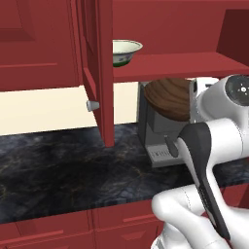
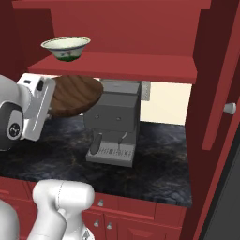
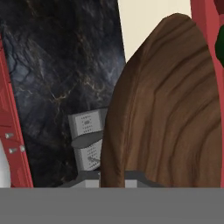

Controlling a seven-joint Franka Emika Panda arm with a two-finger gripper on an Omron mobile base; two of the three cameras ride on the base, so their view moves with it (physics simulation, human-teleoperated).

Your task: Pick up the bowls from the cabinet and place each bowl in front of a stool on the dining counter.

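My gripper (image 2: 50,96) is shut on the rim of the wide dark brown wood-grain bowl (image 2: 74,93), which hangs tilted just below the cabinet's red shelf (image 2: 122,65). In the left base view the bowl (image 1: 168,97) is in front of the coffee machine, and its wood grain (image 3: 170,109) covers the right half of the hand view. The smaller cream bowl with the green pattern (image 1: 125,50) (image 2: 65,48) stands upright on the shelf (image 1: 175,64) near its edge. The stool and the dining counter are out of view.
The cabinet door (image 1: 97,73) stands open with its grey knob (image 1: 92,105); the other door (image 2: 220,70) is open at the right. A grey coffee machine (image 2: 115,122) (image 1: 155,138) stands on the black marbled wall counter (image 1: 58,170) under the shelf. Red drawers (image 2: 140,206) run below.
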